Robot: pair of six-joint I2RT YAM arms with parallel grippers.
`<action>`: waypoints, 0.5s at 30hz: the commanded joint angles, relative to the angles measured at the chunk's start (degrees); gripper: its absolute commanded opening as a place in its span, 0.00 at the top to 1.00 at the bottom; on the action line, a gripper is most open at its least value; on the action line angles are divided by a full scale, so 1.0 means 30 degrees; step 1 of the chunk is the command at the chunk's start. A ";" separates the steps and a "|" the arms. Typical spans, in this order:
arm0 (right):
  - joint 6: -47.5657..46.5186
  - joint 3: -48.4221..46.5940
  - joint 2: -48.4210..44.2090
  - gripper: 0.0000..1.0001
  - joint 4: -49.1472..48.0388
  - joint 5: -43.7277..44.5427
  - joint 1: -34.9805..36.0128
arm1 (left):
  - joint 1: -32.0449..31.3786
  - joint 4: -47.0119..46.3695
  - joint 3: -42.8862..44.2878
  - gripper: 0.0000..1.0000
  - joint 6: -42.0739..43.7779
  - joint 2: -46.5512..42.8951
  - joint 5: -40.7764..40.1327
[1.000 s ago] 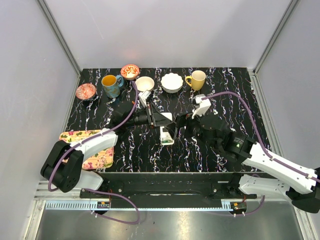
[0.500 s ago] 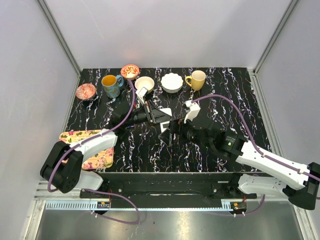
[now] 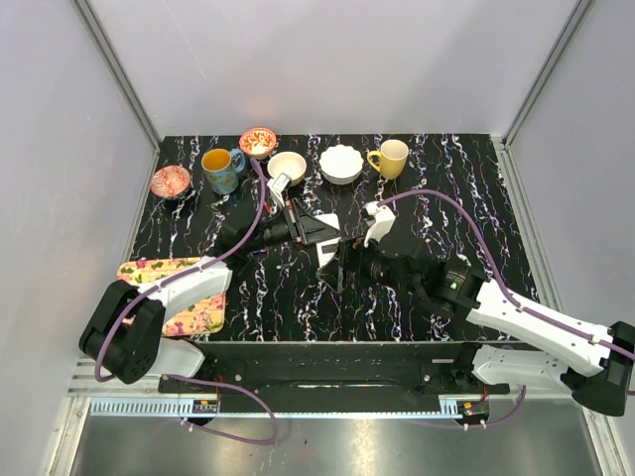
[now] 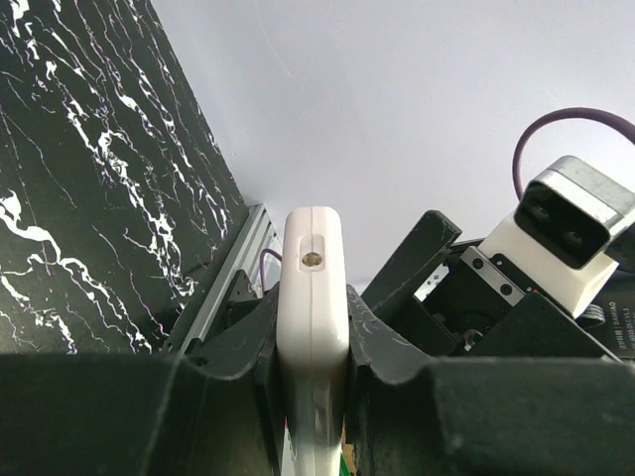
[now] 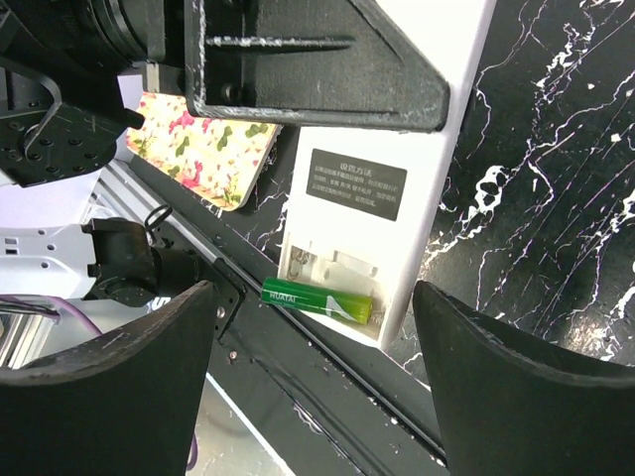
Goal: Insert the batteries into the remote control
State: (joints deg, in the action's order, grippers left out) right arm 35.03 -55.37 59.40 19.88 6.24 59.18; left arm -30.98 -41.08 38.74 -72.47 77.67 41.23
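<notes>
above the black surface (image 3: 476, 198), left end effector (image 4: 315, 342) clamps the remote control (image 4: 313, 248); battery (image 5: 317, 297) lies crosswise, dead ahead of the wide-apart right end effector (image 5: 312, 290).

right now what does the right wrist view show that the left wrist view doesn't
Only the right wrist: the remote control's open battery bay with one green battery lying across it, not clearly seated, plus the black label and the floral tray. Only the left wrist: the remote's end face with its small round window, and the right arm's camera. Both: the remote clamped in the left gripper, with the black marbled table behind.
</notes>
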 commanded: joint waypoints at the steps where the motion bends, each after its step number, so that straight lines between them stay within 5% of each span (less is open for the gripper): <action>1: -0.0015 0.0118 -0.0112 0.17 -0.0005 -0.0468 -0.0185 | 0.0190 -0.2067 -0.0169 1.00 -0.0336 -0.0695 -0.0268; 15: 0.0424 0.0587 -0.0170 0.26 -0.0444 -0.0732 -0.0507 | 0.0191 -0.2390 -0.0375 1.00 -0.0483 -0.0929 -0.0327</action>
State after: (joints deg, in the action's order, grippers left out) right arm 35.38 -54.06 59.40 20.01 4.89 58.24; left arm -30.68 -43.46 37.82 -73.58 77.28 41.19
